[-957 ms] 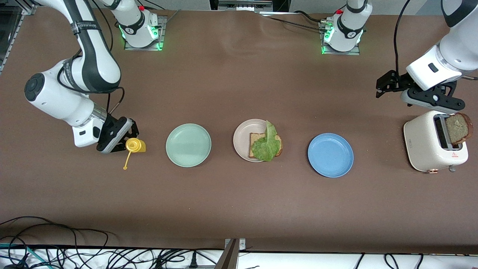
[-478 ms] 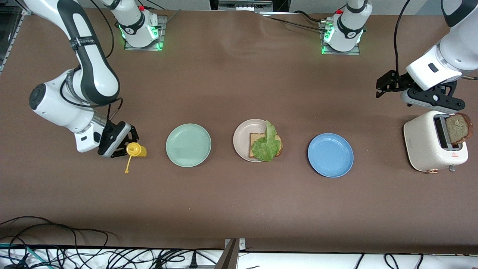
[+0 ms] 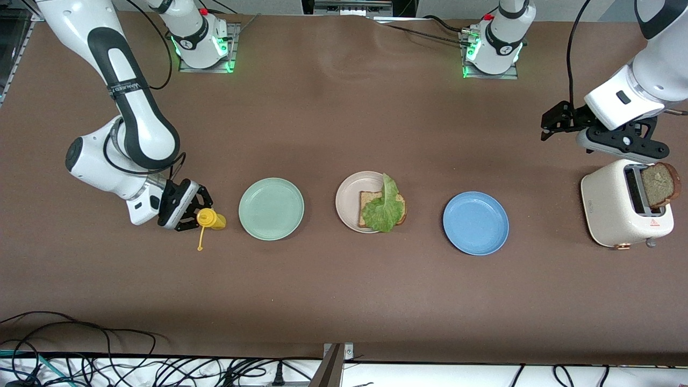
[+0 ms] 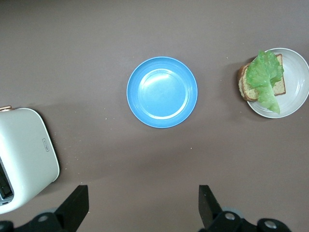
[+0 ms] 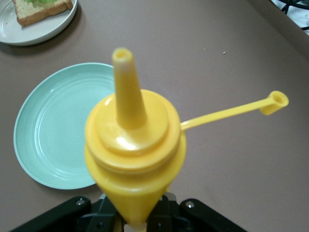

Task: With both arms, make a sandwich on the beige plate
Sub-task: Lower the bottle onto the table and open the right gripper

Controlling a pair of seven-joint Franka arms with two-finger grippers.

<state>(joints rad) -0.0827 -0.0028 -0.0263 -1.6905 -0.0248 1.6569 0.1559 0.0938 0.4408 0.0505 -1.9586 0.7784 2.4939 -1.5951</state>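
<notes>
**Right gripper held the squeeze bottle beside the mint plate; sandwich half built**

Nearest the front camera lay the blue plate (image 3: 475, 223), bare, toward the left arm's end of the table. The mint-green plate (image 3: 271, 208) sat toward the right arm's end, and between the two rested the beige plate (image 3: 349, 196). On it lay one slice of brown bread (image 3: 368, 203) with a ruffled lettuce leaf (image 3: 382, 208) draped over it, the leaf overhanging the plate's rim; no second slice covered it.

Just beside the mint-green plate, toward the right arm's end, the right gripper (image 3: 192, 214) was clamped on the yellow squeeze bottle (image 3: 210, 219). The bottle's nozzle (image 5: 126, 86) was uncapped, and its tethered cap (image 5: 274, 101) stuck out sideways on a thin strap.

At the left arm's end of the table stood the white toaster (image 3: 613, 207), with a second bread slice (image 3: 660, 184) standing up out of its slot. The left gripper (image 3: 553, 121) hovered farther up that end, near the toaster, its fingers (image 4: 77, 205) spread wide apart and holding nothing; that arm waited.
</notes>
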